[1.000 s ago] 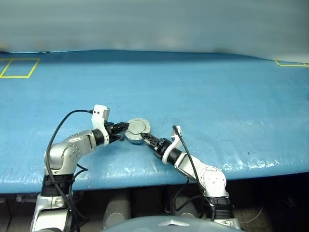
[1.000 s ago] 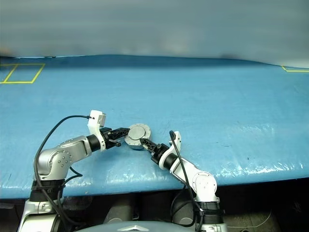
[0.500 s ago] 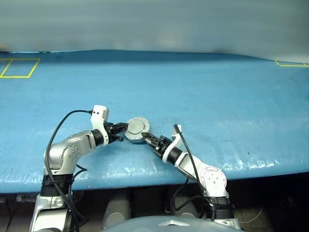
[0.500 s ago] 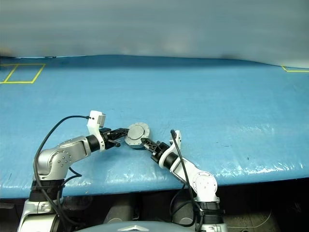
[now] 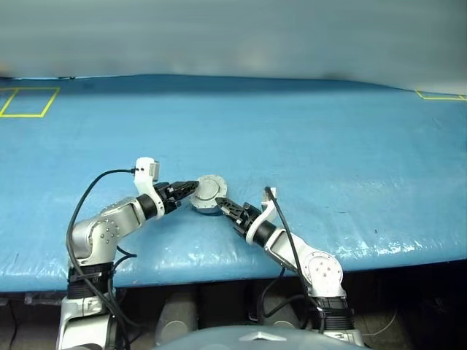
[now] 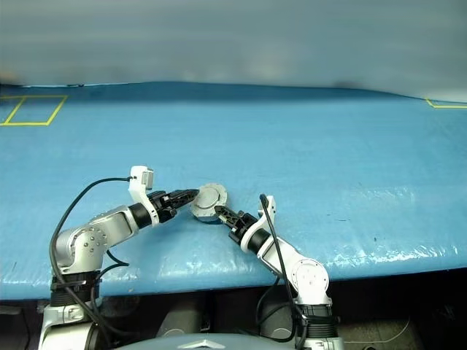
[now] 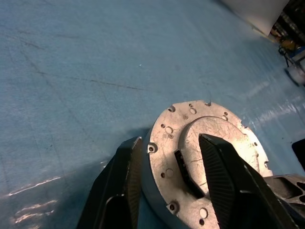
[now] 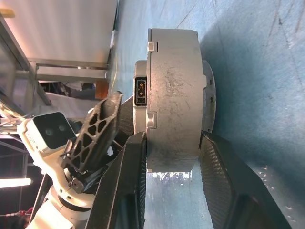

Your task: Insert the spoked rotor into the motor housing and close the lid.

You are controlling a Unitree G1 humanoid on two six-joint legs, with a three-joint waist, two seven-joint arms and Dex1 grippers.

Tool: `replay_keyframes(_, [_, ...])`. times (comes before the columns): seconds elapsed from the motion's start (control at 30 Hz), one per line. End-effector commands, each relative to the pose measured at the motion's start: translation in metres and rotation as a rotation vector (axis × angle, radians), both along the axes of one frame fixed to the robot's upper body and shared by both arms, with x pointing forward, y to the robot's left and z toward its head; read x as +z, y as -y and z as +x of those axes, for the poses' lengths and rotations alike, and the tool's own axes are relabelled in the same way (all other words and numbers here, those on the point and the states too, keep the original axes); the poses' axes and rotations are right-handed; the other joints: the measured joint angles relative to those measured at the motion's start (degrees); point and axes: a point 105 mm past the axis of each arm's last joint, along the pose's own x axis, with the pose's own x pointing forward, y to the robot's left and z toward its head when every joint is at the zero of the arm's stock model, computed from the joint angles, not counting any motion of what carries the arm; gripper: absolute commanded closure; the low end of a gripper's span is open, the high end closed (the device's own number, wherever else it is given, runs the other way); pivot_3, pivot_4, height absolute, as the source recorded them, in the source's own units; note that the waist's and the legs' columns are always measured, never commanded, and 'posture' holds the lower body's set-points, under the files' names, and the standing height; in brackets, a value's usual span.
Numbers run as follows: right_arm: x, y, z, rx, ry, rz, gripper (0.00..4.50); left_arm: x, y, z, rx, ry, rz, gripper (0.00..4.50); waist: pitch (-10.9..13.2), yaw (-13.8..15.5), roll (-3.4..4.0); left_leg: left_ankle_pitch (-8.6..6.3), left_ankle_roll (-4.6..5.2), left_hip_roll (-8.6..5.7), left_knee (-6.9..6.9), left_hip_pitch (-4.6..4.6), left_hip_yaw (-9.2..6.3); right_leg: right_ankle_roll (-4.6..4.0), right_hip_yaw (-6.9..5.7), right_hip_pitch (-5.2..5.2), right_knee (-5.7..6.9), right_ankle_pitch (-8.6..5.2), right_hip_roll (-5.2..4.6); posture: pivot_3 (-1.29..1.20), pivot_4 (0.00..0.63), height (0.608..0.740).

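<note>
The motor housing is a round grey metal puck on the blue table, near the front edge. The lid lies shut on it, plain grey face up, with small holes around its flange. My left gripper reaches in from the left and is open. One of its fingers stands beside the lid's rim, the other over the raised middle. From the right, my right gripper is shut on the housing's rim, one finger over its top face and one under it. The spoked rotor is hidden.
A yellow tape rectangle marks the far left of the table and a yellow tape corner the far right. The table's front edge runs just behind both forearms. Bare blue surface stretches beyond the housing.
My left gripper has opened at the lid's rim and its wrist has turned a little. My right gripper's fingers have closed in on the housing. The housing has hardly moved.
</note>
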Motion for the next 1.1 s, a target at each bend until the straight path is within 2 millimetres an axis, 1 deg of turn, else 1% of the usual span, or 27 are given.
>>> replay_keyframes(0.03, [0.029,-0.003,0.004,-0.062,0.054,0.142,3.24,0.027,-0.014,0.001,0.084,0.077,-0.133,1.03,0.0,0.0,0.0,0.0,0.0,0.0,-0.01,0.0,0.0,0.0,0.0,0.0,0.0,0.0,0.01,0.0,0.15,0.74])
replay_keyframes(0.13, [0.037,0.003,0.005,-0.086,0.076,0.169,3.24,0.031,-0.021,-0.003,0.145,0.064,-0.284,0.03,0.0,0.0,-0.02,0.0,0.0,-0.01,0.0,-0.02,-0.01,0.01,-0.01,0.0,0.0,0.0,0.01,0.0,0.15,0.74])
replay_keyframes(0.3, [0.054,0.013,0.01,-0.126,0.124,0.198,3.24,0.027,-0.019,-0.016,0.159,0.001,-0.493,0.0,0.1,0.0,-0.09,-0.01,0.02,-0.02,0.02,-0.07,0.0,0.1,0.01,0.01,-0.09,0.06,0.01,0.0,0.15,0.74])
replay_keyframes(0.4, [0.067,0.015,0.012,-0.133,0.16,0.214,3.24,0.019,-0.015,-0.023,0.168,-0.057,-0.589,0.0,0.1,-0.1,-0.09,-0.01,0.02,-0.01,0.02,-0.09,-0.01,0.1,0.0,0.0,-0.09,0.06,0.04,0.0,0.15,0.74])
replay_keyframes(0.47, [0.076,0.012,0.011,-0.123,0.179,0.22,3.24,0.019,-0.01,-0.025,0.166,-0.079,-0.66,0.0,0.1,-0.1,-0.09,-0.01,0.02,-0.02,0.03,-0.07,0.0,0.1,0.01,0.0,-0.09,0.06,0.06,0.0,0.15,0.74])
replay_keyframes(0.63, [0.098,0.002,0.007,-0.073,0.231,0.241,3.24,0.017,0.001,-0.029,0.138,-0.125,-0.757,0.0,0.1,-0.1,-0.09,-0.01,0.02,-0.03,0.09,-0.07,0.0,0.1,0.01,0.02,-0.08,0.06,0.08,0.0,0.15,0.74])
replay_keyframes(0.73, [0.106,-0.005,0.003,-0.042,0.249,0.256,3.24,0.019,0.008,-0.031,0.114,-0.14,-0.812,0.0,0.1,-0.1,-0.09,-0.01,0.02,-0.05,0.09,-0.08,0.01,0.09,0.01,0.01,-0.09,0.06,0.08,0.0,0.15,0.74])
replay_keyframes(0.9, [0.112,-0.018,-0.008,0.02,0.254,0.265,3.24,0.021,0.014,-0.03,0.101,-0.161,-0.884,0.0,0.1,0.0,-0.1,-0.01,0.02,-0.07,0.11,-0.08,0.01,0.09,0.01,0.03,-0.09,0.06,0.08,0.0,0.15,0.74])
replay_keyframes(1.1, [0.105,-0.026,-0.017,0.068,0.226,0.245,3.24,0.031,0.019,-0.029,0.079,-0.137,-0.979,0.0,0.1,0.0,-0.1,-0.01,0.03,-0.07,0.13,-0.08,0.0,0.08,0.02,0.04,-0.09,0.07,0.08,0.0,0.15,0.74])
